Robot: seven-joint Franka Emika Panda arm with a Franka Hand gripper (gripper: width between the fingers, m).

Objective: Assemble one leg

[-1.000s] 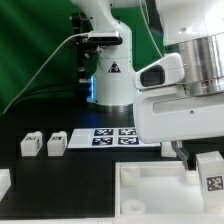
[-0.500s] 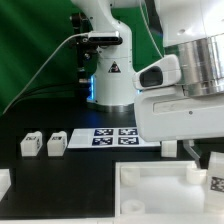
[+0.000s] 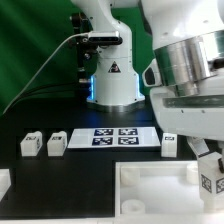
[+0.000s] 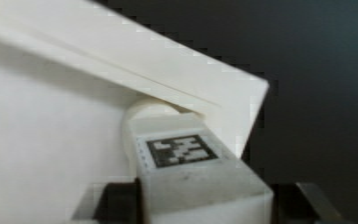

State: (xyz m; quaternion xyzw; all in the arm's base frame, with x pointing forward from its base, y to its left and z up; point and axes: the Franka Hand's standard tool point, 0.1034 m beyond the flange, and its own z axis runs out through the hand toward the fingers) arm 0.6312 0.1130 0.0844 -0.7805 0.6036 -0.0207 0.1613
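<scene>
My gripper (image 3: 207, 160) is shut on a leg (image 3: 211, 182), a stubby white block with a black-and-white tag, held tilted over the right corner of the large white tray-like part (image 3: 150, 190). In the wrist view the leg (image 4: 190, 160) sits between the dark fingers (image 4: 304, 200), its far end touching the corner of the tray-like part (image 4: 87, 110). Two more legs (image 3: 31, 143) (image 3: 55, 143) stand on the black table at the exterior view's left. Another leg (image 3: 168, 143) stands behind the tray.
The marker board (image 3: 115, 136) lies flat in the middle of the table in front of the arm's base (image 3: 110, 80). A white block (image 3: 4, 182) sits at the exterior view's left edge. The arm's body fills the upper right.
The arm has swung and turned, lifting its body out of the way. The held leg now tilts at the tray's right corner. A leg behind the tray is now uncovered.
</scene>
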